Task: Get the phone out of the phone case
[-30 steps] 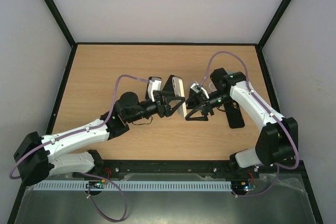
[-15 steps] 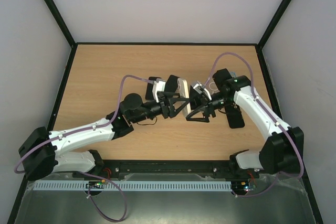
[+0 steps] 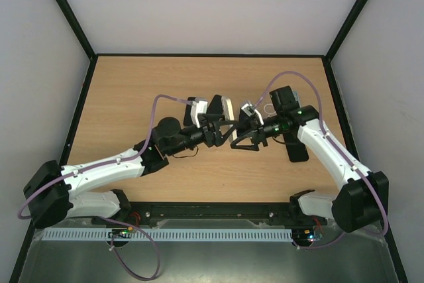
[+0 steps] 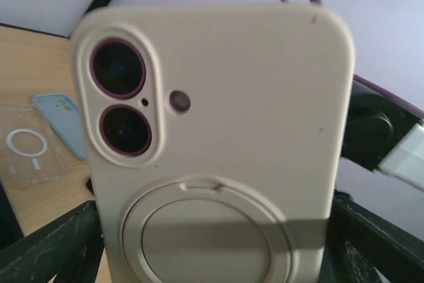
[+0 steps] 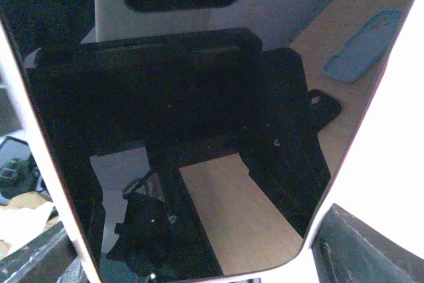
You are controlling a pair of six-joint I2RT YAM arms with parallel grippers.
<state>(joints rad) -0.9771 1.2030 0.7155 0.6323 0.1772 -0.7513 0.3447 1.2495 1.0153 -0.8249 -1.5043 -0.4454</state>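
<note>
The cream silicone phone case (image 4: 218, 130), with the phone in it, is up off the light wooden bench (image 3: 132, 97), above its middle and between the two arms. The left tool (image 3: 222, 125) reaches it from the left with a finger on each long edge, and the case's back faces that wrist. The right tool (image 3: 238, 136) reaches in from the right. Its fingers flank the phone's black glass screen (image 5: 179, 130), which faces that wrist. On the far side of the right tool, a clear plastic case (image 4: 30, 154) lies flat on the bench, with a pale blue case (image 4: 63, 120) just beside it. A flat black rectangular object (image 3: 297, 147) lies on the bench to the right of the right tool, partly under that arm.
</note>
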